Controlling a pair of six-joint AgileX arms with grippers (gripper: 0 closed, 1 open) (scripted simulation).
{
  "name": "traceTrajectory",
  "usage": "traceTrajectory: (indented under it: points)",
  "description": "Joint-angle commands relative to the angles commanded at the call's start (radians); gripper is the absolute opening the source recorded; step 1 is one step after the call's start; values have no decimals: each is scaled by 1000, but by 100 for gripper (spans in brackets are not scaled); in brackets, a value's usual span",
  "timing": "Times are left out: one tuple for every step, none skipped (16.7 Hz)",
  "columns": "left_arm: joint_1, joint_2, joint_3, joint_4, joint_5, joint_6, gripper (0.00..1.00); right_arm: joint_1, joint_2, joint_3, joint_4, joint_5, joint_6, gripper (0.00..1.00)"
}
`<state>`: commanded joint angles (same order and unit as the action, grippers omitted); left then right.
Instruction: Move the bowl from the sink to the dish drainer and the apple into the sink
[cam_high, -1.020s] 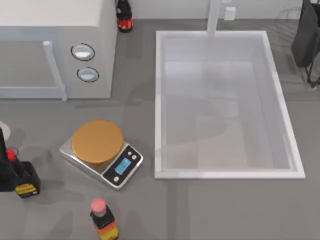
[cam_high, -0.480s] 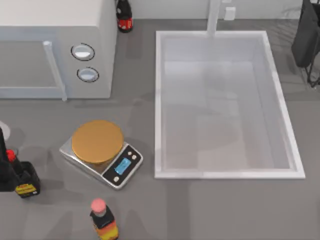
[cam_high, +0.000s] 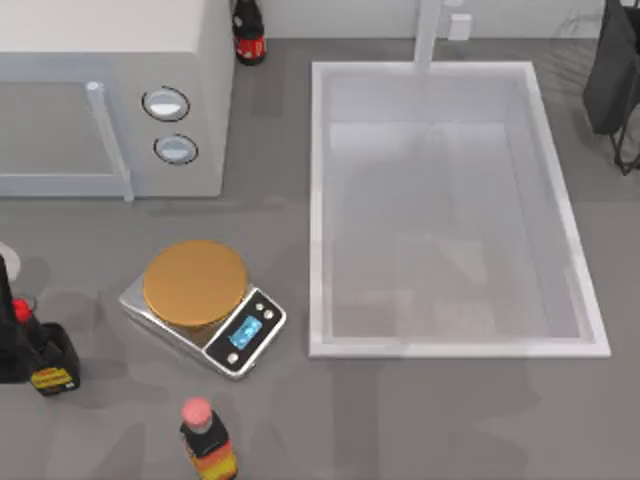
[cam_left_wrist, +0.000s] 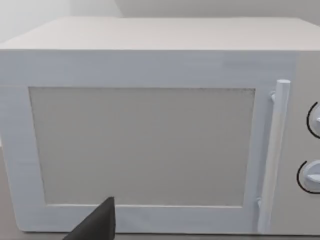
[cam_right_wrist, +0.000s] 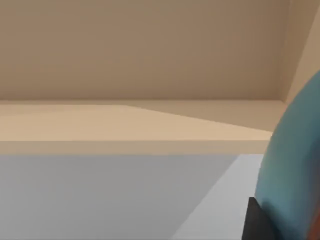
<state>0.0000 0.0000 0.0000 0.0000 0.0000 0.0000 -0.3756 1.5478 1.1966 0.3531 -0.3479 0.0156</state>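
The white sink (cam_high: 318, 200) takes up the table's right half, and its basin holds nothing. At the back right, thin wires of the dish drainer (cam_high: 578, 28) show beside its dark side. In the right wrist view the blue bowl (cam_right_wrist: 295, 165) bulges in at the edge, pressed against a dark fingertip (cam_right_wrist: 257, 222). The bowl is hidden in the top view. My left arm (cam_high: 6, 335) stays at the table's left edge, and one of its fingertips (cam_left_wrist: 100, 222) points at the microwave door. The apple is out of view.
A white microwave (cam_high: 110, 90) fills the back left, with a dark bottle (cam_high: 248, 35) beside it. A kitchen scale (cam_high: 205, 300) with an orange plate sits left of the sink. A pink-capped bottle (cam_high: 205, 440) and a red-capped, yellow-labelled bottle (cam_high: 45, 365) stand near the front left.
The shadow on the sink floor has shifted toward the front and faded. Neither arm nor any object has visibly moved.
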Motion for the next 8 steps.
traceTrajectory:
  points:
    - [0, 0, 0, 0, 0, 0, 100, 9, 38, -27, 73, 9, 0, 0]
    - [0, 0, 0, 0, 0, 0, 100, 18, 76, -56, 148, 18, 0, 0]
    - [0, 0, 0, 0, 0, 0, 100, 27, 113, -85, 221, 28, 0, 0]
    - [0, 0, 0, 0, 0, 0, 100, 36, 149, -113, 287, 37, 0, 0]
    - [0, 0, 0, 0, 0, 0, 100, 44, 180, -140, 344, 46, 0, 0]
    - [0, 0, 0, 0, 0, 0, 100, 52, 205, -165, 390, 54, 0, 0]
    - [0, 0, 0, 0, 0, 0, 100, 59, 225, -187, 426, 61, 0, 0]
    - [0, 0, 0, 0, 0, 0, 100, 64, 239, -204, 451, 66, 1, 0]
